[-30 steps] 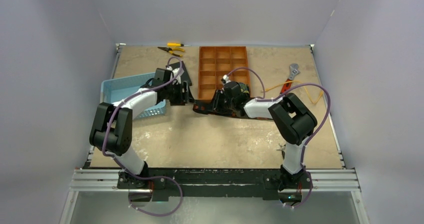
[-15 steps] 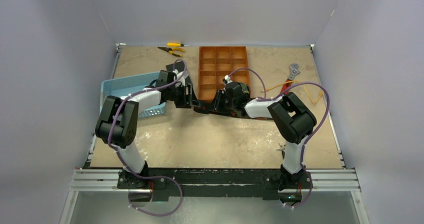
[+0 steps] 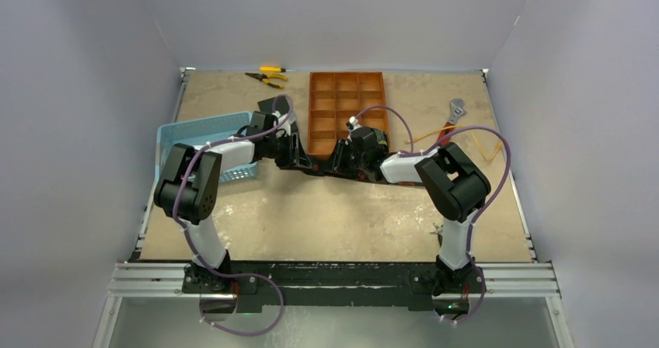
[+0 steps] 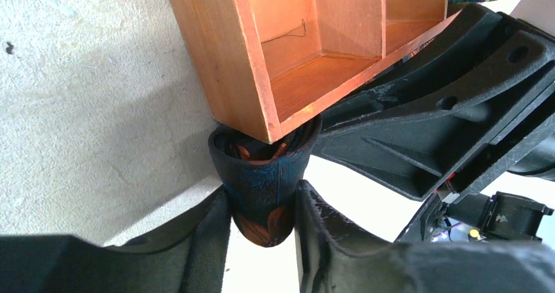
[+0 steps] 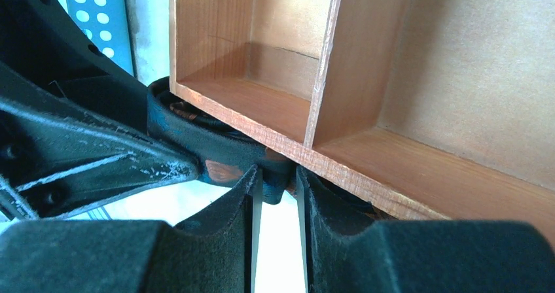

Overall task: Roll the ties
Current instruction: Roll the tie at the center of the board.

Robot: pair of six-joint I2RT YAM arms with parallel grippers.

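Necktie, dark fabric with red-orange leaf marks (image 4: pixel 265 188): only its left end curled over, the rest still stretched out to the right along the tray's near side, the layers visible at the curl's top end. The curl sat near the middle of the beige surface (image 3: pixel 326 216), a little toward the far edge, right at the near left corner of the orange wooden compartment tray (image 4: pixel 222 57). Whether the curl touched that corner, or rested on the surface, could not be told.

Left fingers (image 4: pixel 196 241): closed on the curl from both sides, pads in contact with the fabric.

Right fingers (image 5: pixel 222 227): clenched to a narrow gap, pinching a fold of the same tie just under the tray's near wall. In the top view the two arms met over the curl and hid it.

Step, as judged: winding of this tie had only just begun, with most of its length still unrolled. The tie was being held by both arms at once, probably to keep winding it.

Next move, as judged: one pair of fingers should let go while the other kept enough squeeze to stop the layers springing loose. Any lift would need to clear the tray's corner.
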